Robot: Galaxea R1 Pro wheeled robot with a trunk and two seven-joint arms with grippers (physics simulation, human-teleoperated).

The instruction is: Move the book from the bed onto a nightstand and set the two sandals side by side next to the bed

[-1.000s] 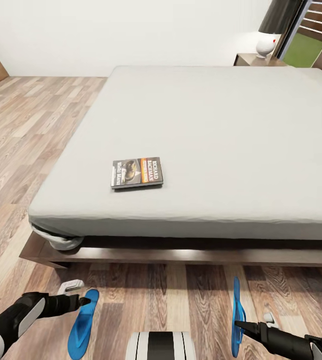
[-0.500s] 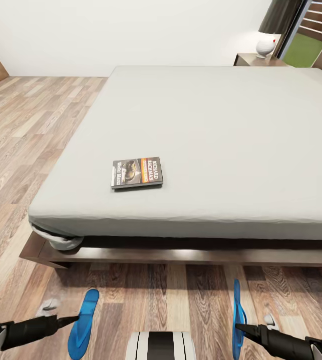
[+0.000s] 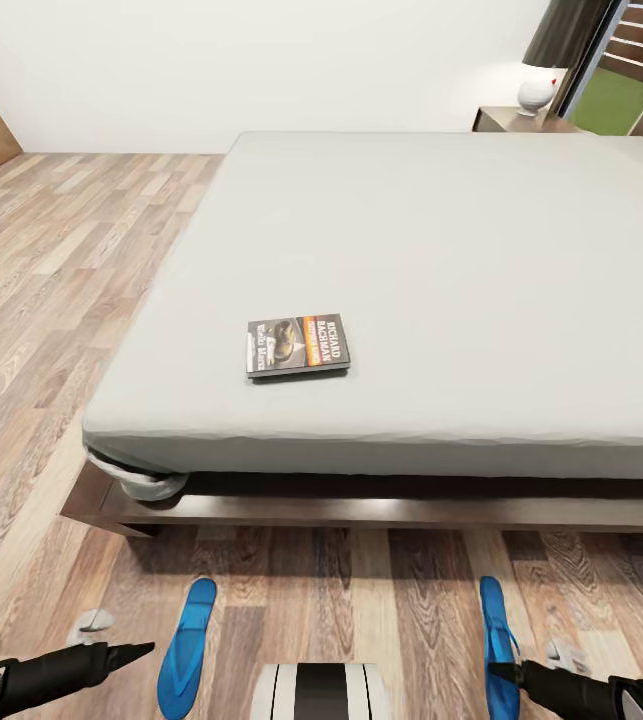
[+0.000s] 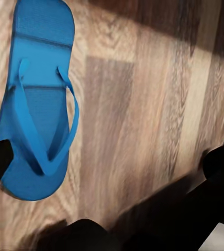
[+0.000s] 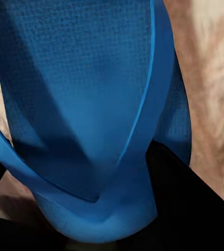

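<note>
The book [image 3: 298, 345] lies flat on the pale mattress of the bed [image 3: 441, 260], near its front left corner. One blue sandal [image 3: 186, 648] lies flat on the wood floor in front of the bed, strap up [image 4: 36, 115]. My left gripper [image 3: 144, 651] hovers just left of it, open, its fingers wide apart. The other sandal [image 3: 494, 620] is to the right, and my right gripper [image 3: 509, 672] is shut on its toe end, with the strap and sole close up in the right wrist view [image 5: 91, 104]. A dark nightstand [image 3: 516, 120] stands beyond the bed's far right.
A white lamp [image 3: 537, 92] sits on the nightstand, with a dark-framed window behind it. The bed's dark wooden frame [image 3: 361, 510] juts out low over the floor. Open plank floor [image 3: 51, 300] stretches to the left. My base [image 3: 321, 692] shows between the sandals.
My left gripper let go of the left sandal and drew back to the left; that sandal now rests on the floor. The right sandal turned from edge-on to flatter. The camera has shifted.
</note>
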